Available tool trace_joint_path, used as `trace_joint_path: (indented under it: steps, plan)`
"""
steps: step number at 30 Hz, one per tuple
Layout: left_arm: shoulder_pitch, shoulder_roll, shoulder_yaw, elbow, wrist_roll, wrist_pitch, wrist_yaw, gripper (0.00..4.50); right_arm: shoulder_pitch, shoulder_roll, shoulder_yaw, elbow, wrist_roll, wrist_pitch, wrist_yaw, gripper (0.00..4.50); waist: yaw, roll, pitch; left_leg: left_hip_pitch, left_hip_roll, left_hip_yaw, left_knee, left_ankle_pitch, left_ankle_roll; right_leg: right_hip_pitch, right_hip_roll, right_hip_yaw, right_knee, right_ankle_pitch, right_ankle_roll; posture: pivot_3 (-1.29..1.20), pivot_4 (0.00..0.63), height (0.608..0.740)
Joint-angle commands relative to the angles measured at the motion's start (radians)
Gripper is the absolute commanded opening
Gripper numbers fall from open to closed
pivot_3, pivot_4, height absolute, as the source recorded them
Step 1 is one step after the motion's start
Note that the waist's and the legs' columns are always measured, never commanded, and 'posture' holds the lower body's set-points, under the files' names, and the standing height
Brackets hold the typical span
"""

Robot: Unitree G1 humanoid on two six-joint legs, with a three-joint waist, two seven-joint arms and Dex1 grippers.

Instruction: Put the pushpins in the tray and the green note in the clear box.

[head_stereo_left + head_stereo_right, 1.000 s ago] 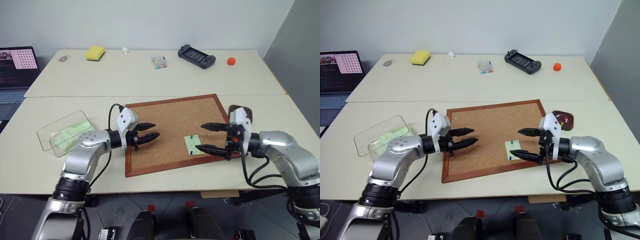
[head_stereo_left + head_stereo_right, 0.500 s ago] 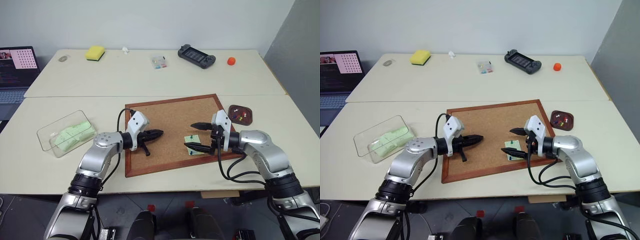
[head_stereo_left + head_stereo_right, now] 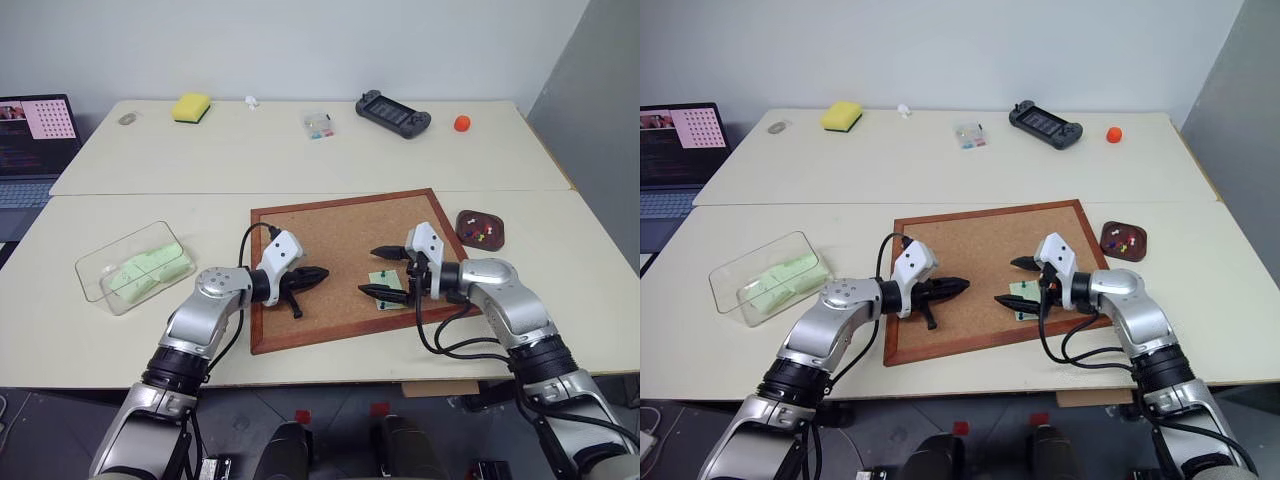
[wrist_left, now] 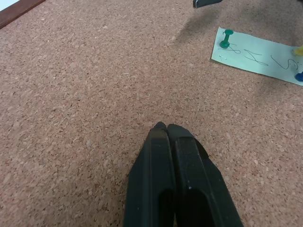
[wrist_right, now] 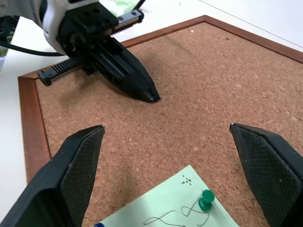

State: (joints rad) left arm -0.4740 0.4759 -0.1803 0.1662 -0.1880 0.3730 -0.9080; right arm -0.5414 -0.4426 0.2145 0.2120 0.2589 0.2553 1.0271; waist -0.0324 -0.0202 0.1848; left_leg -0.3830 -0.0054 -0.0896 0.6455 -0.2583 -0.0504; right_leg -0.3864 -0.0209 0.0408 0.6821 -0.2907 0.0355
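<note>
A: Green note (image 3: 388, 289) sits lower right of centre on the cork board (image 3: 330, 240), pinned by a green pushpin (image 5: 206, 200). Right tool (image 3: 383, 271) gapes wide, empty.

B: Left tool (image 3: 318, 273) is fully closed, holding nothing. Advise closing squarely on the pin head and lifting straight.

A cork board (image 3: 345, 255) with a brown frame lies at the centre of the frame on a pale table (image 3: 300, 150). The left gripper (image 3: 318, 273) rests over it with fingers pressed together, pointing right. The right gripper (image 3: 374, 271), jaws spread, faces it from the right, just by the green note (image 3: 386, 289). A clear box (image 3: 132, 267) sits at the left, a dark tray (image 3: 481, 229) at the right.
</note>
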Motion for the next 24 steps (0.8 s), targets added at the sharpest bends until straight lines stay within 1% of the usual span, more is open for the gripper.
trace_joint_path:
  steps: [1,2,5,8,11,14,15,22,24]
  plan:
    - [0.024,0.011,-0.018,-0.008,0.007,0.049,-0.012,0.0,-0.033,0.004,-0.009,0.03,-0.015,-0.045,0.021,4.13,0.0,0.0,0.0,0.0,0.0,0.0,0.0,0.0,0.0,0.0,0.0,0.0,0.0,0.0,0.0,0.0,0.15,0.74]
    - [0.025,0.012,-0.018,-0.01,0.009,0.05,-0.012,0.0,-0.036,0.005,-0.008,0.042,-0.02,-0.052,0.022,4.05,0.0,0.0,0.0,0.0,0.0,0.0,0.0,0.0,0.0,0.0,0.0,0.0,0.0,0.0,0.0,0.0,0.15,0.74]
    - [0.025,0.013,-0.018,-0.015,0.009,0.054,-0.012,0.0,-0.043,0.008,-0.003,0.075,-0.037,-0.075,0.024,3.31,-0.001,0.0,0.0,0.0,0.0,0.0,0.0,0.0,0.0,0.0,0.0,0.0,0.0,0.0,0.0,0.0,0.15,0.74]
    - [0.022,0.016,-0.017,-0.018,0.017,0.046,-0.007,0.0,-0.048,0.013,0.0,0.095,-0.05,-0.093,0.032,2.72,-0.001,0.0,0.0,0.0,0.0,0.0,0.0,0.0,0.0,0.0,0.0,0.0,0.0,0.0,0.0,0.0,0.15,0.74]
    - [0.023,0.02,-0.022,-0.027,0.021,0.043,-0.011,0.0,-0.052,0.018,-0.001,0.113,-0.06,-0.106,0.032,2.01,-0.001,0.0,0.0,0.0,0.0,0.0,0.0,0.0,0.0,0.0,0.0,0.0,0.0,0.0,0.0,0.0,0.15,0.74]
    - [0.021,0.013,-0.014,-0.023,0.025,0.031,0.01,0.0,-0.058,0.023,-0.005,0.125,-0.062,-0.108,0.032,1.44,-0.001,0.0,0.0,0.0,0.0,0.0,0.0,0.0,0.0,0.0,0.0,0.0,0.0,0.0,0.0,0.0,0.15,0.74]
    - [0.019,0.012,-0.012,-0.022,0.026,0.03,0.013,0.0,-0.06,0.023,-0.008,0.126,-0.061,-0.107,0.032,1.33,-0.001,0.0,0.0,0.0,0.0,0.0,0.0,0.0,0.0,0.0,0.0,0.0,0.0,0.0,0.0,0.0,0.15,0.74]
    - [0.004,0.015,-0.012,-0.003,0.031,0.021,0.015,0.0,-0.068,0.027,-0.019,0.134,-0.057,-0.1,0.026,0.07,-0.001,0.0,0.0,0.0,0.0,0.0,0.0,0.0,0.0,0.0,0.0,0.0,0.0,0.0,0.0,0.0,0.15,0.74]
    - [0.003,0.016,-0.015,0.0,0.034,0.02,0.015,0.0,-0.068,0.023,-0.023,0.13,-0.054,-0.095,0.027,0.02,-0.001,0.0,0.0,0.0,0.0,0.0,0.0,0.0,0.0,0.0,0.0,0.0,0.0,0.0,0.0,0.0,0.15,0.74]
